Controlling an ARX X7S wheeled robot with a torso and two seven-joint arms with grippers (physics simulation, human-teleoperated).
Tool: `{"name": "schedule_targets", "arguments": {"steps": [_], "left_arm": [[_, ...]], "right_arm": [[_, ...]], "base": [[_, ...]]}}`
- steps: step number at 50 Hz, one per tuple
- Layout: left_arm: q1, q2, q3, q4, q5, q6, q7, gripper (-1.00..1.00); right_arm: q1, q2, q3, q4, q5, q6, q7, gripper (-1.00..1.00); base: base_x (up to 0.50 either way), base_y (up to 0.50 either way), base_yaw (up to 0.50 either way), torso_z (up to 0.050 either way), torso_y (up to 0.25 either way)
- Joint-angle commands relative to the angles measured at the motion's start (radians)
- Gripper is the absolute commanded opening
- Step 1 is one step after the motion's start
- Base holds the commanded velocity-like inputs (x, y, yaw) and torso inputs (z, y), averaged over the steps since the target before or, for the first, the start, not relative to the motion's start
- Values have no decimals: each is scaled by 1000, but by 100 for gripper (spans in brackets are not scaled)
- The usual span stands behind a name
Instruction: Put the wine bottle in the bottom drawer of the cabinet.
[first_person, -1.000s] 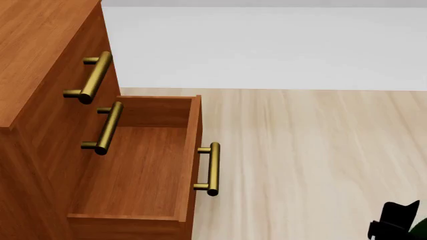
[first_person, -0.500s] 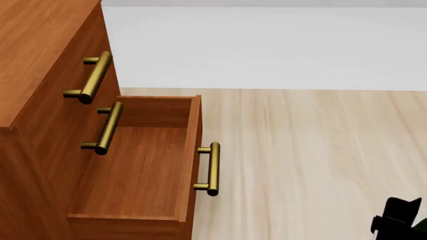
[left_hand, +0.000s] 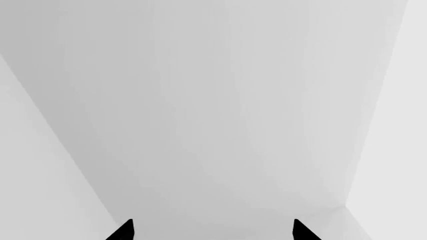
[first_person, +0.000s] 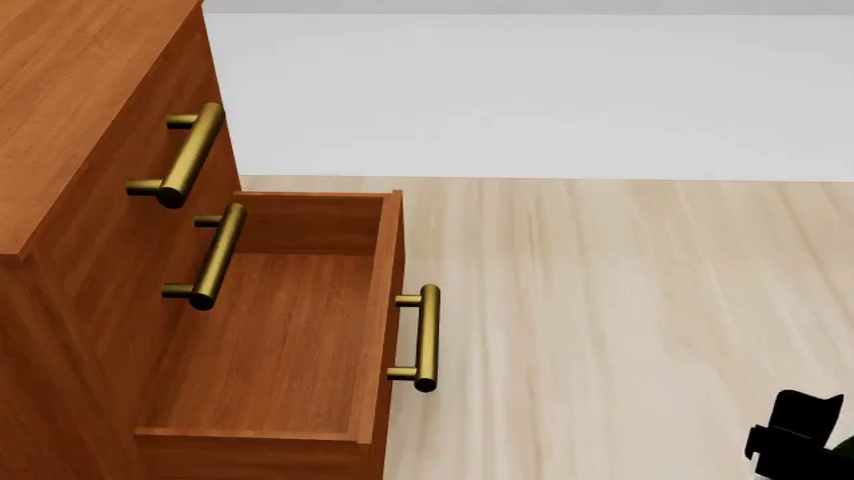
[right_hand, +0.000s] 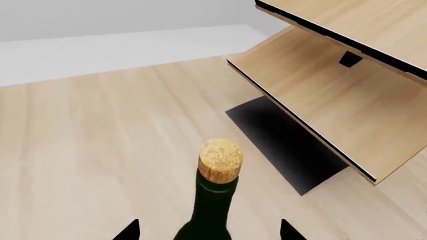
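The cabinet (first_person: 80, 90) fills the left of the head view, its bottom drawer (first_person: 267, 350) pulled out and empty, brass handle (first_person: 424, 338) facing right. The wine bottle (right_hand: 215, 205), dark green with a tan cork (right_hand: 221, 159), hangs above the floor in the right wrist view, its neck pointing up toward the camera. My right gripper (right_hand: 208, 232) is shut on the bottle's body; in the head view the gripper (first_person: 798, 437) shows as a black shape at the lower right corner, well right of the drawer. My left gripper (left_hand: 212, 231) is open before a bare grey wall.
Two upper drawers are closed, their brass handles (first_person: 187, 155) (first_person: 216, 255) jutting over the open drawer's inner end. A pale wood rack (right_hand: 333, 95) on a black base (right_hand: 287, 145) stands beyond the bottle. Pale wood floor (first_person: 627, 320) lies between drawer and right gripper.
In the head view my right gripper has barely moved. The cabinet and the open drawer have not moved.
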Motion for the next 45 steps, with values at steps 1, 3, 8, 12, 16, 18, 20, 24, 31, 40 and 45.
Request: {"name": "schedule_targets", "arguments": {"steps": [1, 3, 8, 12, 16, 18, 20, 24, 31, 40, 45], "left_arm": [[2, 1, 5, 2, -2, 4, 0, 100], [4, 0, 8, 5, -2, 2, 0, 100], [2, 0, 5, 1, -4, 4, -6, 100], [3, -3, 3, 6, -11, 0, -9, 100], [4, -4, 4, 6, -11, 0, -11, 100], [5, -4, 5, 6, -11, 2, -9, 100], [5, -4, 6, 5, -9, 2, -10, 100], [5, -5, 8, 4, -9, 4, -10, 100], [6, -6, 14, -2, -6, 7, -9, 100], [11, -2, 20, -10, -1, 16, 1, 100], [13, -2, 20, -8, -4, 17, 0, 100]], "right_arm": [[18, 5, -9, 46, -8, -19, -5, 100], [23, 6, -15, 61, -12, -23, -5, 100], [45, 9, -26, 99, -19, -34, -10, 100], [54, 8, -29, 128, -22, -48, -14, 100], [58, 8, -32, 145, -24, -56, -18, 100], [59, 7, -32, 152, -24, -60, -20, 100], [58, 7, -34, 154, -26, -66, -21, 100], [55, 4, -34, 154, -26, -74, -20, -100], [55, 4, -28, 112, -15, -47, -9, -100], [73, 22, -21, -15, 13, 35, 15, -100], [131, 41, -16, -135, 53, 138, 35, -100]], "base": [[0, 0, 0, 0, 0], [0, 0, 0, 0, 0], [0, 0, 0, 0, 0], [0, 0, 0, 0, 0], [0, 0, 0, 0, 0], [0, 0, 0, 0, 0], [0, 0, 0, 0, 0], [0, 0, 0, 0, 0], [0, 0, 0, 0, 0], [0, 0, 0, 0, 1], [0, 0, 0, 0, 0]]}}
